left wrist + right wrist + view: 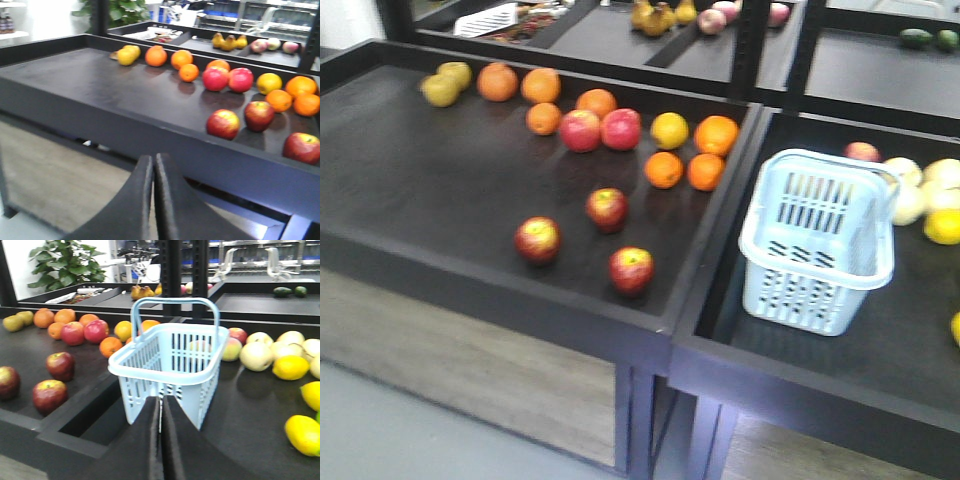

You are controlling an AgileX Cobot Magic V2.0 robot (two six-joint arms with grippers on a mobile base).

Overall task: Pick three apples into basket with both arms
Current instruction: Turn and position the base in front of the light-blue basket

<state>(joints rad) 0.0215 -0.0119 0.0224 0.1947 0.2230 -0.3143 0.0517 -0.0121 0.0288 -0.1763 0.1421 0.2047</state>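
From the front view, all three apples (607, 208) lie on the left tabletop (420, 180), well apart from the basket (800, 295), which looks empty.

Left wrist view: the left hand (153, 160) is pinched closed, gripping nothing, short of the apples.

Right wrist view: the right hand (161, 400) is closed and empty, facing the basket.

All three picks appear to remain.

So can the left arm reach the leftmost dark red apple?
Probably yes: the left gripper is shut and short of the table rim, but nothing blocks that apple from the front.
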